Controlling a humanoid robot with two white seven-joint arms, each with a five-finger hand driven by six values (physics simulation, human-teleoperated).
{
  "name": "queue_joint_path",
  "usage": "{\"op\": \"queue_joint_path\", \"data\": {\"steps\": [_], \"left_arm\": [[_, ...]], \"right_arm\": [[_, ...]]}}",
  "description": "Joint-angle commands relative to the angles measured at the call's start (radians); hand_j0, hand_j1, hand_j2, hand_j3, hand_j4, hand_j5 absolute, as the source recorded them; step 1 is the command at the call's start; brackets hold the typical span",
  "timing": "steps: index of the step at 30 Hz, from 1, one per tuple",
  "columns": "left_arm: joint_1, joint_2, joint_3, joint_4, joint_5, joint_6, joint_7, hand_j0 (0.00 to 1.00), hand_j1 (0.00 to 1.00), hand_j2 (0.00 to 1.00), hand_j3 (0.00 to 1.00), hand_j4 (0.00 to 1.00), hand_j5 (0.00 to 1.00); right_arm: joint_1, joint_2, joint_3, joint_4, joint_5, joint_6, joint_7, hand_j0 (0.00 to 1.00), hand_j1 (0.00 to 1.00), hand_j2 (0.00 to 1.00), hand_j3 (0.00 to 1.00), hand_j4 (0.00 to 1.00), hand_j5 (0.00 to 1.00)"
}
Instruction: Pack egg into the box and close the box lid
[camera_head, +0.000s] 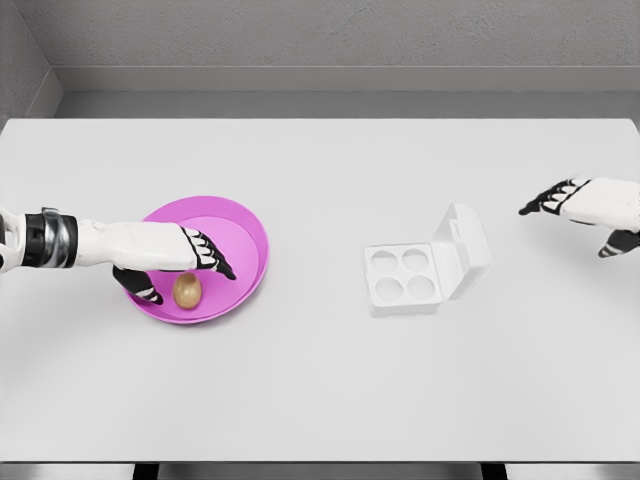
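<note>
my left hand (165, 258) hangs over the pink bowl (245, 232), fingers spread and holding nothing, with the brown egg (187, 290) lying just under my palm in the bowl's near side. if i close off-centre the egg could roll along the curved bottom or squirt out. my right hand (590, 205) waits relaxed beyond the white box (405, 275), whose lid (462, 238) stands up.

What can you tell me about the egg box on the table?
The box is white and looks like moulded plastic or foam. Its tray has four round cups in a two-by-two grid, all empty. The hinged lid stands open, tilted up and back on the tray's right side. It rests on the white table, right of centre, with nothing else touching it; both hands are away from it.
</note>
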Motion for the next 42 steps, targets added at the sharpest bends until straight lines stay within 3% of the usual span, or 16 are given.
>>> {"op": "queue_joint_path", "data": {"steps": [1, 20, 25, 29, 33, 42], "left_arm": [[0.002, 0.002, -0.001, -0.001, 0.006, 0.002, 0.000, 0.86, 0.86, 0.86, 0.86, 0.86, 0.86], [0.002, 0.002, -0.008, 0.004, -0.016, 0.002, 0.000, 0.83, 0.83, 0.83, 0.83, 0.83, 0.83], [0.003, -0.002, -0.010, 0.007, -0.037, 0.002, 0.000, 0.83, 0.83, 0.83, 0.83, 0.83, 0.83], [0.003, -0.002, -0.010, 0.007, -0.037, 0.002, 0.000, 0.83, 0.83, 0.83, 0.83, 0.83, 0.83], [0.005, -0.002, -0.011, 0.007, -0.037, 0.002, 0.000, 0.78, 0.78, 0.78, 0.78, 0.78, 0.78], [0.005, -0.003, -0.019, 0.007, -0.048, 0.002, 0.000, 0.76, 0.76, 0.76, 0.76, 0.76, 0.76]], "right_arm": [[0.000, -0.001, 0.022, -0.005, 0.002, 0.002, 0.000, 1.00, 1.00, 1.00, 1.00, 1.00, 1.00], [0.018, -0.031, -0.035, -0.046, -0.004, 0.002, 0.000, 1.00, 1.00, 1.00, 1.00, 1.00, 1.00], [0.051, -0.068, -0.035, -0.129, -0.004, 0.002, 0.000, 1.00, 1.00, 1.00, 1.00, 1.00, 1.00], [0.135, -0.114, -0.092, -0.224, -0.004, 0.002, 0.000, 1.00, 1.00, 1.00, 1.00, 1.00, 1.00], [0.138, -0.117, -0.118, -0.226, -0.006, 0.002, 0.000, 1.00, 1.00, 1.00, 1.00, 1.00, 1.00], [0.176, -0.140, -0.130, -0.297, -0.007, 0.002, 0.000, 1.00, 1.00, 1.00, 1.00, 1.00, 1.00]]}}
